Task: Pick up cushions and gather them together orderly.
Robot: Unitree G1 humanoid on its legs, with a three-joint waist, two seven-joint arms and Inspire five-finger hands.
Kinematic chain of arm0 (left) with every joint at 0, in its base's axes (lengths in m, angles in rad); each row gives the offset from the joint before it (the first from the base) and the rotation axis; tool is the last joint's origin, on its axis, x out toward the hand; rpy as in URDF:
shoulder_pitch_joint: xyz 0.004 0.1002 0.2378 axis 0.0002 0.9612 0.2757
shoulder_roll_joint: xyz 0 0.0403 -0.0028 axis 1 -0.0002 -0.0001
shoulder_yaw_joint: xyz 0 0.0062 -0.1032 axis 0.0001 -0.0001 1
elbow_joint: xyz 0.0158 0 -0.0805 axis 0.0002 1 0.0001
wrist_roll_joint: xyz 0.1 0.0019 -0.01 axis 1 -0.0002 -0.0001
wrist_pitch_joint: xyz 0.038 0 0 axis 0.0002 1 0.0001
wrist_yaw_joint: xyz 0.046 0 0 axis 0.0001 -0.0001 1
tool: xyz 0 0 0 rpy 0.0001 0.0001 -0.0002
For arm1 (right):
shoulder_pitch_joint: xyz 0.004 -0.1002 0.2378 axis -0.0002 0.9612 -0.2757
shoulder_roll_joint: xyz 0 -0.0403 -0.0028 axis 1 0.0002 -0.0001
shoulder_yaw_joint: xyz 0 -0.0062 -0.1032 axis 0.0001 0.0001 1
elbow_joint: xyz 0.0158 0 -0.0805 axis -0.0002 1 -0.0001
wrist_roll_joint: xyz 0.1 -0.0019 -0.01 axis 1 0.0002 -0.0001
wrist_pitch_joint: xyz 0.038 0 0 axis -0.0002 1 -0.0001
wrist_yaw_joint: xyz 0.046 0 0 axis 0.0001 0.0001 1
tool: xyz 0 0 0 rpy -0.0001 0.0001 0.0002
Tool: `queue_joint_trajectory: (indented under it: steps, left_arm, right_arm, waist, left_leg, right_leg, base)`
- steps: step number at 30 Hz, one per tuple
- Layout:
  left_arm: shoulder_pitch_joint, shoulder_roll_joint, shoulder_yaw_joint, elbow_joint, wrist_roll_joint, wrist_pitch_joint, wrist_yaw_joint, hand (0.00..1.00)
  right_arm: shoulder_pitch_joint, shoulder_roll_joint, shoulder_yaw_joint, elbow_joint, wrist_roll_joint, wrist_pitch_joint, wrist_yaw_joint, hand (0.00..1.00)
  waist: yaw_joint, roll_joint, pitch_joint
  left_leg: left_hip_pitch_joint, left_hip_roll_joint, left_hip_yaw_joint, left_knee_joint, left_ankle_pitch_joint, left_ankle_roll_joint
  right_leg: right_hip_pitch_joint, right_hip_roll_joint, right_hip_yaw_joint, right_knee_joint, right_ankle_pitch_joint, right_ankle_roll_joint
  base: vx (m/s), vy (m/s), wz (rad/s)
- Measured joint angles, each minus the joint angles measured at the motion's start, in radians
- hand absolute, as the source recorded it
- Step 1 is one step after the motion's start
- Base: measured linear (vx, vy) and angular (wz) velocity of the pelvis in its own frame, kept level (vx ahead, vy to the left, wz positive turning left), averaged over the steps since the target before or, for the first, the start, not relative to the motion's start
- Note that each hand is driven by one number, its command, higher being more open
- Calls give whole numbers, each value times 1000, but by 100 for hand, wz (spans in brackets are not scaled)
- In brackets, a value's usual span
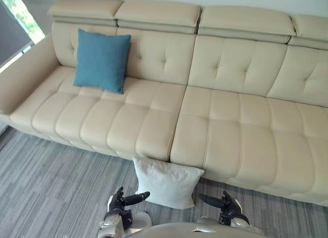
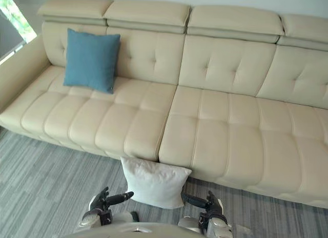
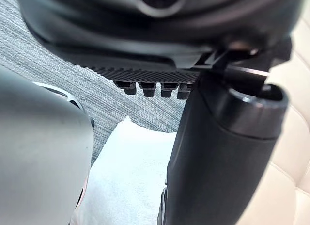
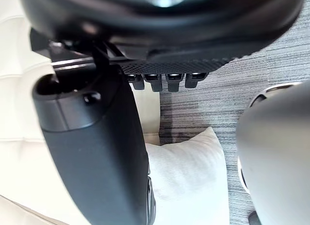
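Note the cream sofa spanning the far side, with a blue cushion propped against its backrest at the far left. The white cushion stands on the grey carpet, leaning on the sofa front. Your left hand and right hand hang near, fingers relaxed, thumbs spread, grasping nothing. The white cushion sits between them; contact cannot be confirmed.
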Motion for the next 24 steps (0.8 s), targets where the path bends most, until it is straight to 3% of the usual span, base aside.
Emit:
queue_joint_trajectory:
  steps: [4,8,11,16,24]
  left_arm:
    - [-6,-7,5,-30,-1,0,5,100]
    - [-110,20,-36,-71,-19,0,37,100]
    - [-144,23,-45,-111,-35,-1,53,100]
    - [-277,70,-41,-195,-68,-6,95,100]
    - [-573,136,14,-296,-127,-23,155,100]
  right_arm:
    - [-5,3,2,-48,3,2,-14,100]
    - [-78,-9,25,-123,41,2,-32,100]
    - [-114,-12,34,-158,61,1,-38,100]
    - [-271,-20,45,-232,117,0,-74,100]
    - [-551,-86,48,-349,157,-10,-130,100]
  waist:
    - [4,16,29]
    - [4,4,136]
    - [2,3,176]
    - [3,-16,258]
    - [-5,-17,305]
  left_leg:
    - [-55,42,-2,59,-46,-10]
    - [-250,53,1,278,-142,2]
    - [-340,63,5,363,-162,11]
    - [-595,110,3,500,-166,29]
    - [-958,141,-26,633,-148,50]
  right_leg:
    - [-85,22,31,85,-9,-13]
    - [-348,-46,88,412,-126,-22]
    - [-451,-61,111,504,-148,-21]
    - [-711,-44,137,620,-133,-35]
    - [-1068,-49,143,753,-116,-56]
  base:
    - [-127,21,-20]
    - [-295,-1,-19]
    - [-199,12,-14]
    - [-182,14,-17]
    - [-72,9,0]
